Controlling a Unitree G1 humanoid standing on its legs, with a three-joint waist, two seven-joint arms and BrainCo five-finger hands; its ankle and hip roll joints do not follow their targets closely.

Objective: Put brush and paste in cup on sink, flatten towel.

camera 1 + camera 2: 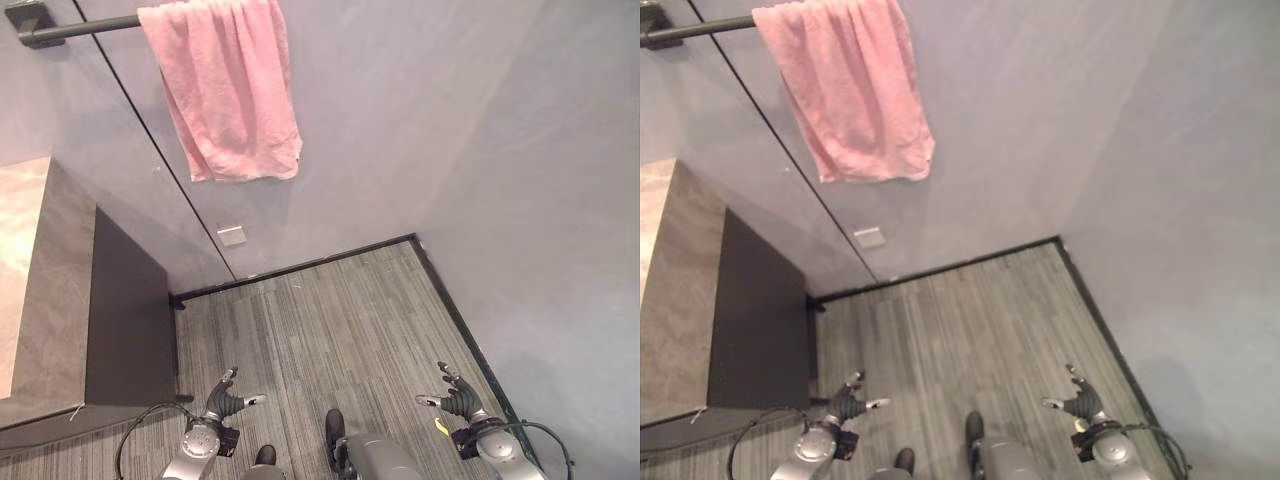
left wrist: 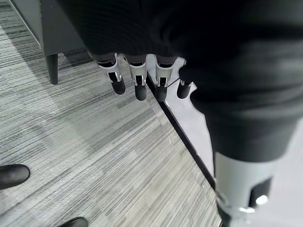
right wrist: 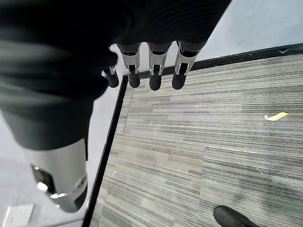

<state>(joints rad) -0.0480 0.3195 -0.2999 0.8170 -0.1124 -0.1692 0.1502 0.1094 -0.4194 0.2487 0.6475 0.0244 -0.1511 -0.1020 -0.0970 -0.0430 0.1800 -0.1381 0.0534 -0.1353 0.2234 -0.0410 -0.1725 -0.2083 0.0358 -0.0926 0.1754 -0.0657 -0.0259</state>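
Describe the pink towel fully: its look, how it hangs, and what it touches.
The pink towel looks like soft terry cloth. It is draped over a dark bar fixed high on the grey wall, hanging against the wall. It hangs unevenly, bunched and slanting, with creases and a rumpled lower edge, so it is not flattened. Neither hand touches it.

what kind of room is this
Most likely a bathroom or a mock-up of one: a pink towel hangs bunched over a dark wall rail, and a stone-look counter juts out at the left above grey striped flooring.
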